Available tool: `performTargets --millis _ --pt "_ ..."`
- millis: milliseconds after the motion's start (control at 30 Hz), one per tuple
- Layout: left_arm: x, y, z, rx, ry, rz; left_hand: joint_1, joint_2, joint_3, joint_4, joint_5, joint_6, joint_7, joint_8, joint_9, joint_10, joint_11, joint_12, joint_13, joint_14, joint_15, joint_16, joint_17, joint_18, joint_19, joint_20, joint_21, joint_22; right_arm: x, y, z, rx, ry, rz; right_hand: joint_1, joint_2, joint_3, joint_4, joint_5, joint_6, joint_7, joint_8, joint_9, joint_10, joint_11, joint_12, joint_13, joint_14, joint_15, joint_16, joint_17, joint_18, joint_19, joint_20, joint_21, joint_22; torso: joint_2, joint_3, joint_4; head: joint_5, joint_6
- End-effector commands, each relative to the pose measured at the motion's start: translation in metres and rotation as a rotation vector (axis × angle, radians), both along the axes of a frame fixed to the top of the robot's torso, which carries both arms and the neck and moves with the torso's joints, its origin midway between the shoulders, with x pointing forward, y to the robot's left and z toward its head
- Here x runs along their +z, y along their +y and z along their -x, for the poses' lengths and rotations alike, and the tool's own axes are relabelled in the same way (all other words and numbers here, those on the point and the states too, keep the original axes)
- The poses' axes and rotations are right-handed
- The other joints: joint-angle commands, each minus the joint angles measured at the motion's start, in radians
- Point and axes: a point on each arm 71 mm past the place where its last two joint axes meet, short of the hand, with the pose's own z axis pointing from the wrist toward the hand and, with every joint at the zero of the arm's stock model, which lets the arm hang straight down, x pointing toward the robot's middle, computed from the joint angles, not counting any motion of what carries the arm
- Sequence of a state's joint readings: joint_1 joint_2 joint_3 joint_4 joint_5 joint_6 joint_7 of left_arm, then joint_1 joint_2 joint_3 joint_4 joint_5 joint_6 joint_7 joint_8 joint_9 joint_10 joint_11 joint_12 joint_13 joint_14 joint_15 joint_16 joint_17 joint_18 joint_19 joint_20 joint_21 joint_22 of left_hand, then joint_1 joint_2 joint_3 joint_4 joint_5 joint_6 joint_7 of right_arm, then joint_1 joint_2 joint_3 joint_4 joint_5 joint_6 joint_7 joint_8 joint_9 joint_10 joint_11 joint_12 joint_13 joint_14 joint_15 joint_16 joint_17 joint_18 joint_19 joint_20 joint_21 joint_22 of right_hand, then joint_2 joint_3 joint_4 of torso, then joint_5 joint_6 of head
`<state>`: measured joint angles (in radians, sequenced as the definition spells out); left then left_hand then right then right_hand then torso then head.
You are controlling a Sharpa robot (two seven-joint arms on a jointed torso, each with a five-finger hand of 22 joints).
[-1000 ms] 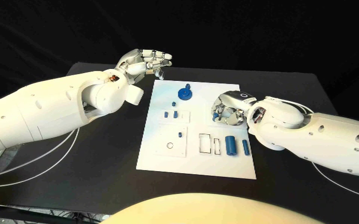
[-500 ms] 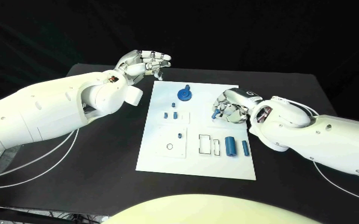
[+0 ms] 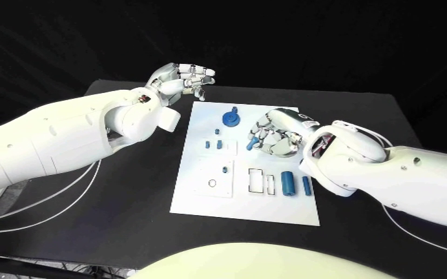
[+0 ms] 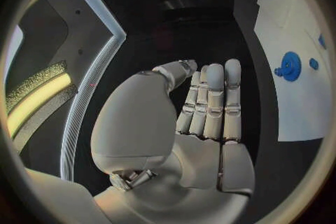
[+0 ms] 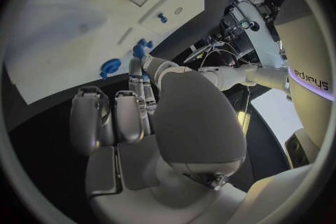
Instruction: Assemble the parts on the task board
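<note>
Head view: right robot hand pinches blue peg; left robot hand curled, empty.

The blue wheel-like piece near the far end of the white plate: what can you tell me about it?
The blue gear is a round, toothed disc, plastic by its look, with a raised hub in its middle. It lies flat near the far end of the task board, with a smaller blue knob just beyond it. Neither hand touches it; the right hand hovers beside it holding a small blue peg.
</note>
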<state>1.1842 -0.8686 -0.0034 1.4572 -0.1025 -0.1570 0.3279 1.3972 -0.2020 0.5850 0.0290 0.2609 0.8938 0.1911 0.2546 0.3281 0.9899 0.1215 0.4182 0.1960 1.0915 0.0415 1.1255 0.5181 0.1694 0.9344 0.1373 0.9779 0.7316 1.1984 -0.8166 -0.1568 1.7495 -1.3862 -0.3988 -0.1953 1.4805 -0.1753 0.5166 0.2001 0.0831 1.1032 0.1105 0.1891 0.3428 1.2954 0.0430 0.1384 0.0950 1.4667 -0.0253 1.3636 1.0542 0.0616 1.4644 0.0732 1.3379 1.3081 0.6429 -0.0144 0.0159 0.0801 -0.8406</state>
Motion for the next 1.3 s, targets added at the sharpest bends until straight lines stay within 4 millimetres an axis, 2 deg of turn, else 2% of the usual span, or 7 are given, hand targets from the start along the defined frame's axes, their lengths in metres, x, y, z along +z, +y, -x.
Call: performTargets --millis 33,133,267,500,933,1133,1300 --pt "0.0 -0.004 0.0 -0.018 0.0 0.011 -0.004 0.009 -0.005 0.004 0.002 -0.003 0.003 -0.002 0.001 -0.006 0.001 0.004 0.001 -0.003 0.003 -0.006 -0.002 0.016 0.0 0.001 -0.005 -0.001 -0.002 0.018 0.01 0.071 -0.035 -0.01 -0.01 -0.001 0.005 -0.001 0.003 0.007 0.001 0.005 0.026 0.007 0.0 -0.003 0.001 0.014 -0.009 0.002 -0.002 -0.018 0.054 -0.007 0.001 0.203 0.001 -0.0007 0.0019 0.006 -0.002" --pt "0.0 -0.005 0.0 -0.021 0.001 0.012 -0.004 0.009 -0.005 0.004 0.002 -0.003 0.003 -0.002 0.001 -0.006 0.001 0.004 0.001 -0.003 0.003 -0.006 -0.002 0.016 0.0 0.001 -0.005 -0.001 -0.007 0.033 0.017 0.113 -0.045 -0.019 -0.014 -0.002 0.01 -0.006 0.006 0.005 0.002 0.006 0.028 0.007 0.0 -0.004 0.001 0.014 -0.009 0.001 -0.005 -0.018 0.054 -0.007 -0.002 0.202 0.001 -0.0008 0.003 0.011 -0.002" --pt "-0.001 -0.007 0.0 -0.024 0.003 0.012 -0.004 0.009 -0.005 0.004 0.002 -0.003 0.003 -0.002 0.001 -0.006 0.001 0.004 0.001 -0.003 0.003 -0.006 -0.002 0.016 0.0 0.001 -0.005 -0.001 -0.015 0.052 0.025 0.163 -0.05 -0.026 -0.016 -0.003 0.013 -0.01 0.008 0.003 0.002 0.007 0.03 0.006 0.0 -0.006 0.002 0.013 -0.009 0.0 -0.006 -0.017 0.053 -0.007 -0.005 0.201 0.002 -0.0011 0.0024 0.026 -0.005" --pt "-0.001 -0.009 0.0 -0.027 0.005 0.012 -0.004 0.01 -0.005 0.004 0.002 -0.004 0.003 -0.002 0.001 -0.008 0.001 0.005 0.001 -0.003 0.003 -0.006 -0.002 0.016 0.001 0.001 -0.006 -0.002 -0.03 0.074 0.033 0.212 -0.046 -0.018 -0.018 -0.004 0.014 -0.012 0.009 0.003 0.003 0.007 0.03 0.006 0.001 -0.006 0.002 0.013 -0.009 0.0 -0.007 -0.017 0.053 -0.007 -0.006 0.201 0.003 -0.0018 0.0042 0.045 -0.008" --pt "-0.001 -0.01 0.0 -0.03 0.006 0.013 -0.005 0.01 -0.006 0.005 0.002 -0.004 0.003 -0.002 0.001 -0.008 0.001 0.006 0.001 -0.003 0.003 -0.006 -0.002 0.016 0.001 0.002 -0.007 -0.003 -0.047 0.088 0.039 0.257 -0.057 0.049 -0.029 -0.006 0.024 -0.023 0.015 -0.002 0.005 0.008 0.034 0.005 0.003 -0.01 0.003 0.012 -0.008 -0.003 -0.014 -0.017 0.053 -0.006 -0.007 0.201 0.004 -0.0004 0.0018 0.065 -0.019" --pt "-0.001 -0.01 0.0 -0.03 0.006 0.013 -0.005 0.01 -0.006 0.005 0.002 -0.004 0.003 -0.002 0.001 -0.008 0.001 0.006 0.001 -0.003 0.003 -0.006 -0.002 0.016 0.001 0.002 -0.007 -0.003 -0.05 0.092 0.042 0.275 -0.055 0.065 -0.034 -0.007 0.025 -0.024 0.013 -0.003 0.006 0.008 0.035 0.005 0.003 -0.011 0.004 0.012 -0.007 -0.002 -0.011 -0.017 0.053 -0.006 -0.006 0.202 0.003 -0.0008 0.0049 0.067 -0.023" --pt "-0.001 -0.01 0.0 -0.03 0.006 0.013 -0.005 0.01 -0.006 0.005 0.002 -0.004 0.003 -0.002 0.001 -0.008 0.001 0.006 0.001 -0.003 0.003 -0.006 -0.002 0.016 0.001 0.002 -0.007 -0.003 -0.053 0.095 0.045 0.284 -0.048 0.071 -0.036 -0.008 0.026 -0.025 0.012 -0.003 0.005 0.009 0.036 0.005 0.003 -0.011 0.004 0.012 -0.007 -0.002 -0.012 -0.017 0.053 -0.006 -0.007 0.201 0.003 -0.0011 0.0021 0.071 -0.026"
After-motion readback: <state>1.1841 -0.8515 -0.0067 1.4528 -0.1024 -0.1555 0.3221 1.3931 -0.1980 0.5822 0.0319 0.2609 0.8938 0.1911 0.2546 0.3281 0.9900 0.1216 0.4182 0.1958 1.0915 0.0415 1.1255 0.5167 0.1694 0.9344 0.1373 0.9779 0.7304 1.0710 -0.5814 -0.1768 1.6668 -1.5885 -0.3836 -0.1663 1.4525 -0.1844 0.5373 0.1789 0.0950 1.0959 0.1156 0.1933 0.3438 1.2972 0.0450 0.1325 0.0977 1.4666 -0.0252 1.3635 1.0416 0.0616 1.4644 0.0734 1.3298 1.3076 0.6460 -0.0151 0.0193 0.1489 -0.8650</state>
